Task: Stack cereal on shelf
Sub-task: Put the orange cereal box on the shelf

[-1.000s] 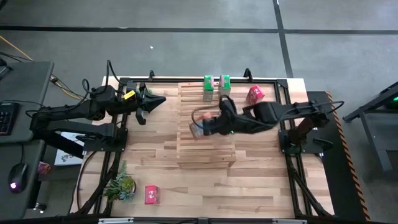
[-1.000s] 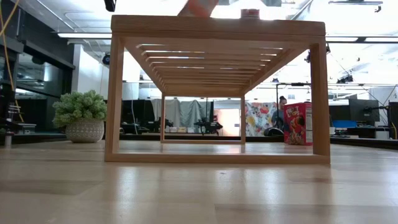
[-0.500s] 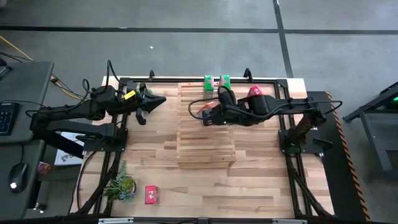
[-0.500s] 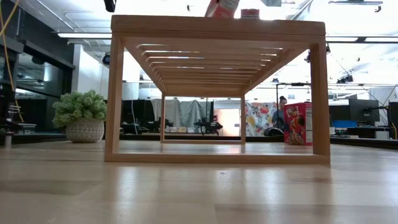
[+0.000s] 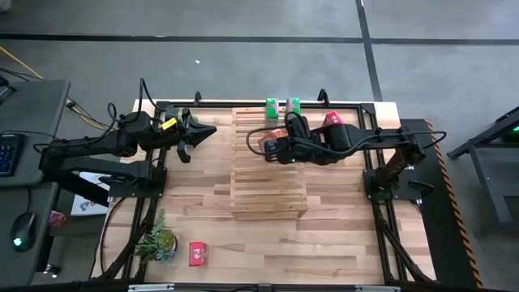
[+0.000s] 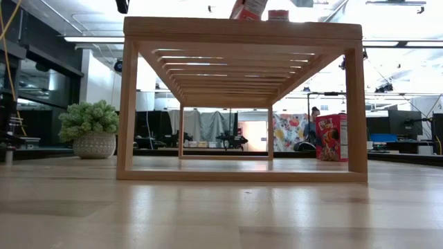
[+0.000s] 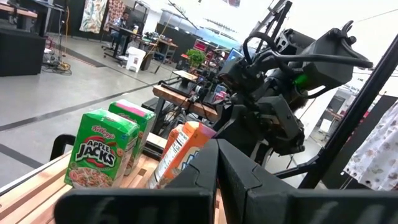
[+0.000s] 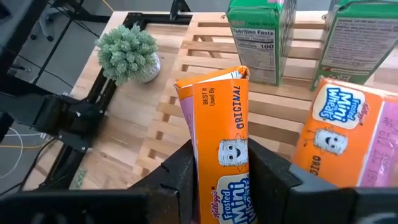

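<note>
The shelf (image 5: 268, 166) is a pale slatted rack in the middle of the table, also seen in the low view (image 6: 242, 31). My right gripper (image 5: 272, 146) is over its far part, shut on an orange cereal box (image 8: 221, 155). A second orange box (image 8: 348, 137) and two green boxes (image 5: 271, 107) (image 5: 292, 105) stand on the shelf's top boards behind it. One red box (image 5: 332, 120) stands by the right arm. Another red box (image 5: 197, 253) lies near the table's near left corner. My left gripper (image 5: 203, 131) hovers shut, left of the shelf. My right gripper pinches the orange box between its two fingers (image 8: 177, 177), one on each broad face, with the narrow side panel (image 8: 217, 118) facing the wrist camera. The fingers come from the table's right. The box (image 6: 248, 8) tilts above the shelf's top boards; whether it touches them I cannot tell.
A small potted plant (image 5: 158, 242) stands at the table's near left beside the lying red box. In the low view a plant (image 6: 88, 128) and a red box (image 6: 331, 137) show beyond the shelf. Black frame rails run along the table's edges.
My right gripper has carried the orange box across the shelf top toward the table's far edge, up to the other boxes. The box has turned from a slanted lie to nearly upright. In the last half second it has barely moved.
</note>
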Controlling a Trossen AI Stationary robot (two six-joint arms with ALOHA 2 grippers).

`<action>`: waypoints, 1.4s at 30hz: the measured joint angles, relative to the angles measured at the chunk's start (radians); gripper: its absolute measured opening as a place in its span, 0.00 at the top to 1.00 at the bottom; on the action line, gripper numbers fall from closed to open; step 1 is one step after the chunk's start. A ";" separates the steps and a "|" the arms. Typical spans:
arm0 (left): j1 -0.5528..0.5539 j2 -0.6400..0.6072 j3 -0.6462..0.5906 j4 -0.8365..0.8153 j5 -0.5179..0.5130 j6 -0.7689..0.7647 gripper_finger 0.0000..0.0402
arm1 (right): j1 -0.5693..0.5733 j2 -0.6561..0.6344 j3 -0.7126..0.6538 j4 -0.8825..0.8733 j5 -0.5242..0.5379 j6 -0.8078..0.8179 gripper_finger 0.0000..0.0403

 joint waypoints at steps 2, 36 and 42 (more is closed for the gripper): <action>0.000 0.000 0.000 0.000 0.000 0.000 1.00 | 0.000 0.000 0.000 -0.008 -0.003 0.003 0.73; 0.000 0.000 0.000 0.000 0.000 0.000 1.00 | 0.004 -0.003 0.000 0.019 0.086 -0.002 0.50; 0.000 0.000 0.000 0.000 0.000 0.001 1.00 | 0.051 -0.054 0.000 0.079 0.112 -0.146 0.51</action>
